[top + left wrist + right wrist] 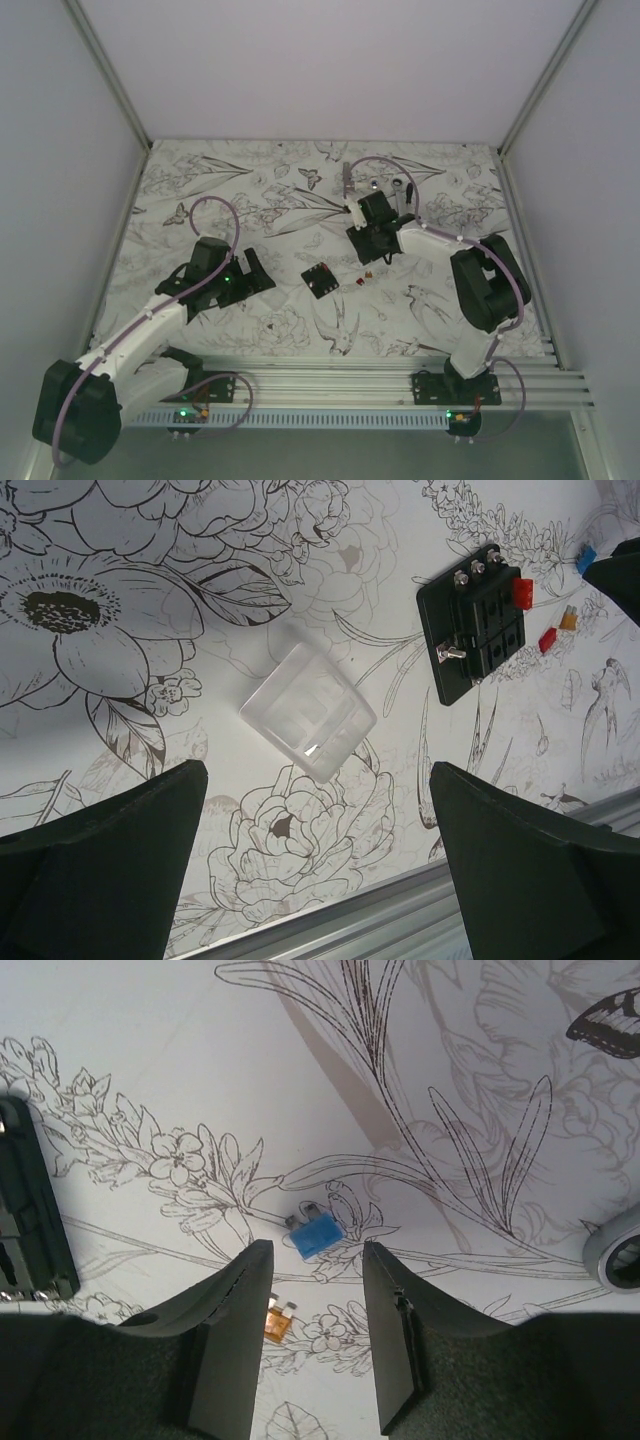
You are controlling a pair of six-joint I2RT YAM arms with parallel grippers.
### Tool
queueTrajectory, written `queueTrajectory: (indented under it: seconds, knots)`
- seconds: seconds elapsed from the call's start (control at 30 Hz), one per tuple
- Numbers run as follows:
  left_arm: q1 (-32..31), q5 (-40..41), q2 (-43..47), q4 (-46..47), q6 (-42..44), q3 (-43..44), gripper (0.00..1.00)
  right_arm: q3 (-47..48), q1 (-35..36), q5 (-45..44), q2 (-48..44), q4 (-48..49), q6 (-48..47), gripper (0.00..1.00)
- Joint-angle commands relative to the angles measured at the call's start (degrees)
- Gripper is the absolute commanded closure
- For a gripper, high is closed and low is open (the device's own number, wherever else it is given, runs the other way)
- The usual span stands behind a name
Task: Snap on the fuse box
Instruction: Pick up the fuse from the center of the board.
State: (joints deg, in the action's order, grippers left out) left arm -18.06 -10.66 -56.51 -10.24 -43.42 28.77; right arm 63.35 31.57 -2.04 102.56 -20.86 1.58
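On the flowered table (250,190) we see the fuse box (318,278). The left gripper (318,780) gapes wide, and the right gripper (315,1260) has its jaws apart, empty.

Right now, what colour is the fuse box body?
Black fuse box, best in the left wrist view.

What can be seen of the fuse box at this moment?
The fuse box is a small black plastic block with rows of slots, silver screw terminals along one edge and a red fuse standing near one corner. It lies flat, slots up, mid-table on the floral cloth, with no cover on it. Nothing touches it; loose fuses lie just beside it.
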Motion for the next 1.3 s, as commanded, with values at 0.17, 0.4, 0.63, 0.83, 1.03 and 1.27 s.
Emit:
queueTrajectory:
  seconds: [0.17,0.4,0.63,0.83,1.03,1.27]
  knots:
    - [-0.4,-0.7,0.1,0.2,1.0,0.4,0.0,3.5,-1.4,8.3,1.1,-1.6,-10.4,0.53]
    - [-0.4,-0.6,0.2,0.3,1.2,0.5,0.0,4.3,-1.5,8.0,3.8,-1.8,-11.6,0.53]
    - [-0.4,-0.9,0.6,0.3,1.1,0.3,0.0,4.4,-1.5,7.9,4.7,-2.1,-11.8,0.54]
    - [-0.4,-0.8,0.9,0.2,1.0,0.2,0.0,2.4,-1.1,7.0,2.2,-3.4,-10.4,0.59]
    - [-0.5,-0.9,0.6,0.3,0.9,0.4,0.0,1.7,-0.2,5.8,1.2,-4.0,-10.1,0.62]
    - [-0.6,-0.9,0.8,0.3,0.8,0.3,0.0,2.4,0.3,2.5,2.7,-4.1,-8.2,0.63]
